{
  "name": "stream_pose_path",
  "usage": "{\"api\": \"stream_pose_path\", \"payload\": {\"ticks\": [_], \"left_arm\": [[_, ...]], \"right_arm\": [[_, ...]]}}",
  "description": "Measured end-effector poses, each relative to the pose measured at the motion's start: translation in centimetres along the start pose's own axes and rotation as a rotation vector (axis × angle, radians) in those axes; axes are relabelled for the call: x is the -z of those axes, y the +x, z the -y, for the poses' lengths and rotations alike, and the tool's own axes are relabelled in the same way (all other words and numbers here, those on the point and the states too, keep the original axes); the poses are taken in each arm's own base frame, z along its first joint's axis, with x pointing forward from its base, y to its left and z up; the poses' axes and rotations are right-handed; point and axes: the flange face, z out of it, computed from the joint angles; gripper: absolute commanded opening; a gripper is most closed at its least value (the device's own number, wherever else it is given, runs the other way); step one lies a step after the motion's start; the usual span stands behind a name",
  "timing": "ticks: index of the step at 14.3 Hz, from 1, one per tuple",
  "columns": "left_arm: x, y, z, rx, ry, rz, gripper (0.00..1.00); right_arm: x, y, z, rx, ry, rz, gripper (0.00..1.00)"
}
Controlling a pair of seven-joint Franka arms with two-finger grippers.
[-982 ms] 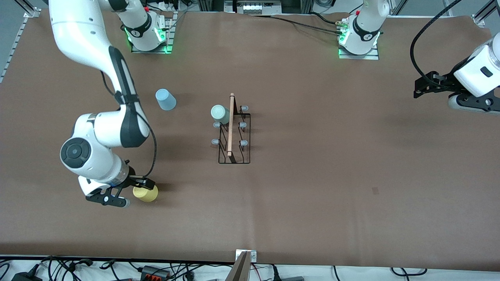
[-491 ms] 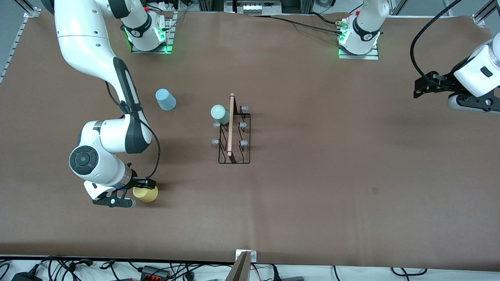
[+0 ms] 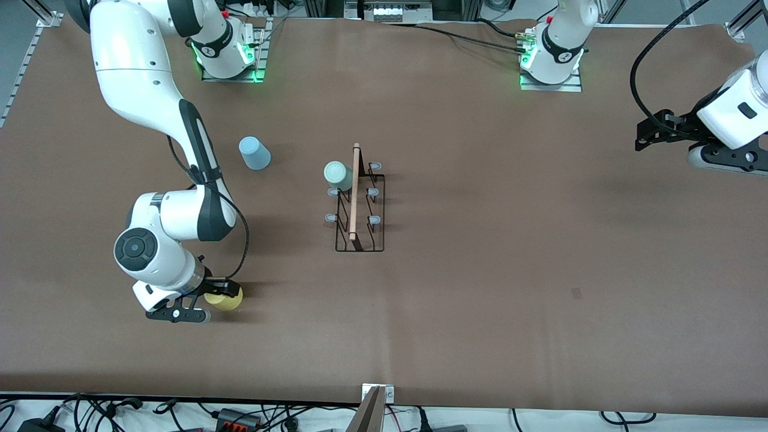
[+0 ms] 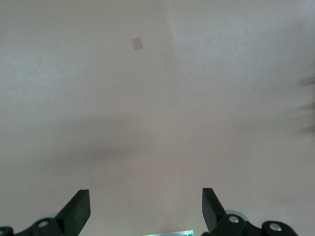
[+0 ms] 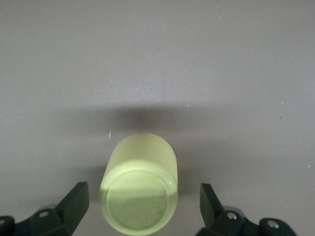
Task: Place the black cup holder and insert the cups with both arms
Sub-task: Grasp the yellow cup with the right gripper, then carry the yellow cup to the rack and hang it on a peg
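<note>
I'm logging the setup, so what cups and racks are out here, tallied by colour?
Yellow cup: 1
Light blue cup: 1
Mint green cup: 1
Black cup holder: 1
Total: 4

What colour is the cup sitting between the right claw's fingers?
Pale yellow. The yellow cup shows best in the right wrist view.

The brown paper-covered desk (image 3: 480, 312) carries a thin black wire cup holder (image 3: 359, 207) mid-surface, an upturned light blue plastic tumbler (image 3: 254, 153) and a yellow plastic tumbler (image 3: 228, 299) nearer the front camera.
</note>
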Motion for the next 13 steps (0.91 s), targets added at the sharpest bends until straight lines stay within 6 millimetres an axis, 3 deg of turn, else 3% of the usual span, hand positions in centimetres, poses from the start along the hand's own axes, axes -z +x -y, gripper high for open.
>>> {"api": "stream_pose_path", "payload": {"ticks": [2, 3, 7, 9, 10, 13], "left_arm": [[0.00, 0.00, 0.00, 0.000, 0.000, 0.000, 1.00], [0.00, 0.00, 0.00, 0.000, 0.000, 0.000, 1.00], [0.00, 0.00, 0.00, 0.000, 0.000, 0.000, 1.00], [0.00, 0.00, 0.00, 0.000, 0.000, 0.000, 1.00], [0.00, 0.00, 0.00, 0.000, 0.000, 0.000, 1.00], [0.00, 0.00, 0.00, 0.000, 0.000, 0.000, 1.00]], "right_arm": [[-0.43, -0.02, 0.02, 0.001, -0.001, -0.002, 1.00], [-0.49, 0.02, 0.03, 0.001, -0.001, -0.006, 0.95], [-0.52, 0.16, 0.03, 0.002, 0.001, -0.020, 0.71], [-0.52, 0.18, 0.04, 0.002, 0.001, -0.022, 0.43], [-0.51, 0.19, 0.05, 0.002, 0.001, -0.022, 0.34], [-0.14, 0.35, 0.32, 0.007, 0.003, -0.028, 0.26]]}}
